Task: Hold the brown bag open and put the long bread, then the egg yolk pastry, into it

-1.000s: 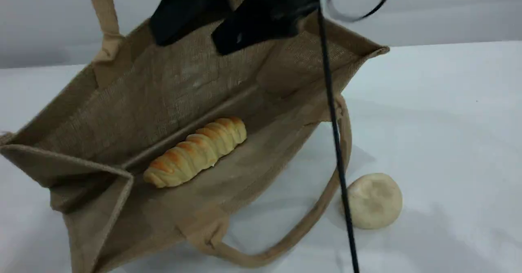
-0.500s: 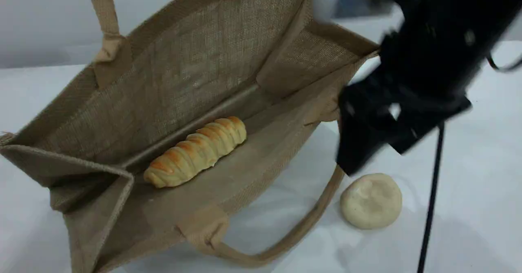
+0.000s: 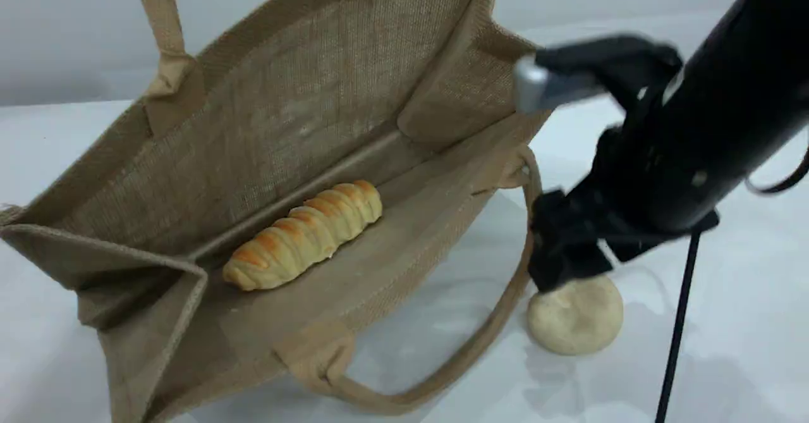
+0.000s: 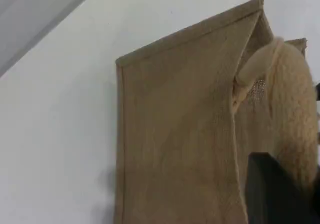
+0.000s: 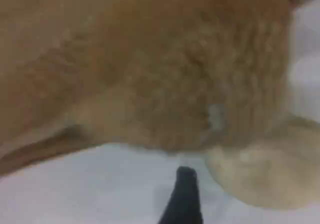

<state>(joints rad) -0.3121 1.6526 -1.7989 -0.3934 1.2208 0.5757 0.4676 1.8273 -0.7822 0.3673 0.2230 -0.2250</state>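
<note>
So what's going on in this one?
The left gripper is shut on a handle of the brown bag, holding the bag up and open on the table. The long bread already lies inside, on the bag's lower wall. The egg yolk pastry sits on the table beside the bag, and the right gripper hangs open just above it, not yet gripping.

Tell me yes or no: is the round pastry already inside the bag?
No, the round pastry lies on the table outside the bag, which holds only the long bread.
</note>
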